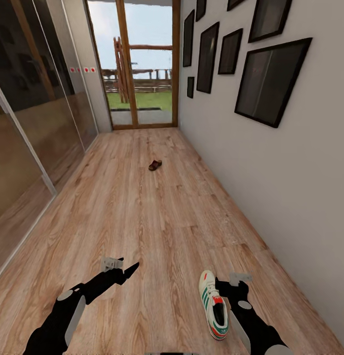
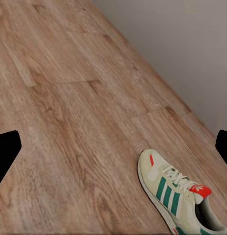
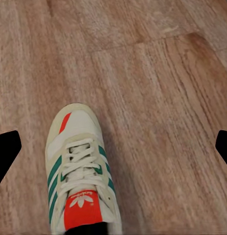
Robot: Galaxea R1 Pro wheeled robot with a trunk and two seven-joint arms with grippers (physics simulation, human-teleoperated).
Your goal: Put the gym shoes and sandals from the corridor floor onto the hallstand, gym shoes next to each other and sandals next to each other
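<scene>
Wood-grain planks of the corridor floor point(image 1: 142, 212) run lengthwise toward a glass door point(image 1: 142, 64) at the far end, with a white wall point(image 1: 270, 172) carrying dark picture frames point(image 1: 270, 81) on the right and glossy sliding panels point(image 1: 33, 113) on the left. One gym shoe point(image 1: 213, 304) lies flat on the floor near the right wall, sole down, its long axis along the corridor, toe pointing toward the door and heel toward the robot. The right gripper point(image 1: 231, 286) hangs just beside the shoe, on the wall side; in its wrist view the fingers point(image 3: 6, 154) stand spread wide, grasping nothing, with the laces and red-orange tongue of the shoe point(image 3: 79, 174) between them. The left gripper point(image 1: 125, 268) hovers over bare floor well apart from the shoe, its fingers point(image 2: 6, 152) likewise released. Far down the corridor, near the middle of the floor, a single brown sandal point(image 1: 155, 165) lies at a slant across the planks.
</scene>
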